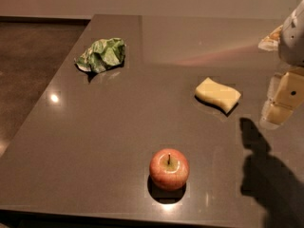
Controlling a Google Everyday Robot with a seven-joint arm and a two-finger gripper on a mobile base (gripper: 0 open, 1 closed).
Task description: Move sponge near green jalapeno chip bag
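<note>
The pale yellow sponge point(218, 94) lies flat on the dark table point(118, 127), right of centre. The crumpled green jalapeno chip bag point(101, 54) lies at the far left of the table, well apart from the sponge. My gripper point(281, 101) hangs at the right edge of the view, to the right of the sponge and above the table, not touching it. Its beige fingers point(285, 91) hold nothing that I can see.
A red apple point(169, 169) stands near the table's front edge, in front of the sponge. The arm's shadow point(266, 175) falls on the table at the right. The floor point(28, 70) drops away beyond the table's left edge.
</note>
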